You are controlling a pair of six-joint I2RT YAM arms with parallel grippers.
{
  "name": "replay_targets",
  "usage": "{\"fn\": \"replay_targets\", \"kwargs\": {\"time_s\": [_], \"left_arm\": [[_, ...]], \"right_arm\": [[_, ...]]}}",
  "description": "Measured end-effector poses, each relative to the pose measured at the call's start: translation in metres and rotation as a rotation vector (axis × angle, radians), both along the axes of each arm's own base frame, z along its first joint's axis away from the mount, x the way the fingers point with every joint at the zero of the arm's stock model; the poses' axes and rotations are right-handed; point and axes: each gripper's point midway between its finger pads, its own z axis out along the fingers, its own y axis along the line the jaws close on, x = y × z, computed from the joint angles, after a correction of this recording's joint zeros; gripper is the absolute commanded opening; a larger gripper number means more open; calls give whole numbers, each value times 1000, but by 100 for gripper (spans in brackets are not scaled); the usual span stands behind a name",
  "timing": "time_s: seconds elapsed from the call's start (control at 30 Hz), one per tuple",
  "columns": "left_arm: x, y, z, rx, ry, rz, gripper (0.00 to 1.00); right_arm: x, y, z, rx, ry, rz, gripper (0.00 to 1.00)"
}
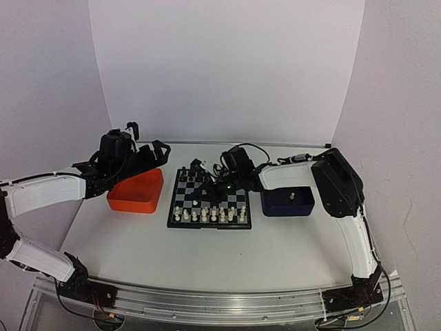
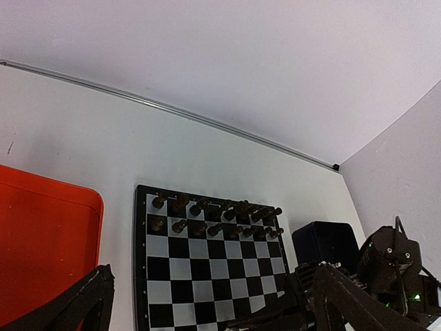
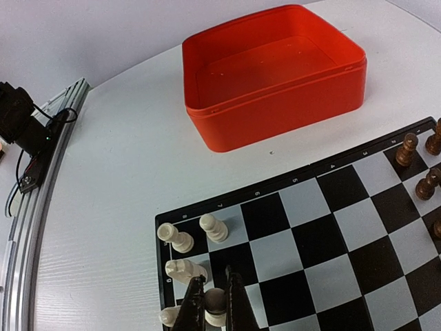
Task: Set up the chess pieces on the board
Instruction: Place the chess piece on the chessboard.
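The board [image 1: 210,201] lies mid-table, with black chessmen [image 1: 207,178] on its far rows and cream-white chess pieces [image 1: 213,216] along its near rows. My right gripper [image 3: 215,303] is shut on the head of a white pawn [image 3: 216,307] that hangs just above the second row, beside a white knight [image 3: 185,269]. A white rook [image 3: 173,238] and another white pawn [image 3: 213,227] stand at the corner. My left gripper [image 1: 153,157] hangs open and empty above the orange tray's far side, its fingers [image 2: 86,303] wide apart.
The orange tray [image 1: 134,201] sits left of the board. A dark blue tray [image 1: 286,207] sits on the right with one cream piece [image 1: 293,196] in it. Black chessmen [image 2: 213,217] fill the far two rows. White walls enclose the table.
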Motion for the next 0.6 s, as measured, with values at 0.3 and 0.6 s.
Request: {"fn": "replay_targets", "kwargs": {"time_s": [0.3,0.6], "left_arm": [[0,1,-1,0,6,9,100],[0,2,-3,5,11,9,100]], "right_arm": [[-1,1,-17,-21,26,5,4],[1,2,-23,-25,31,5,6]]}}
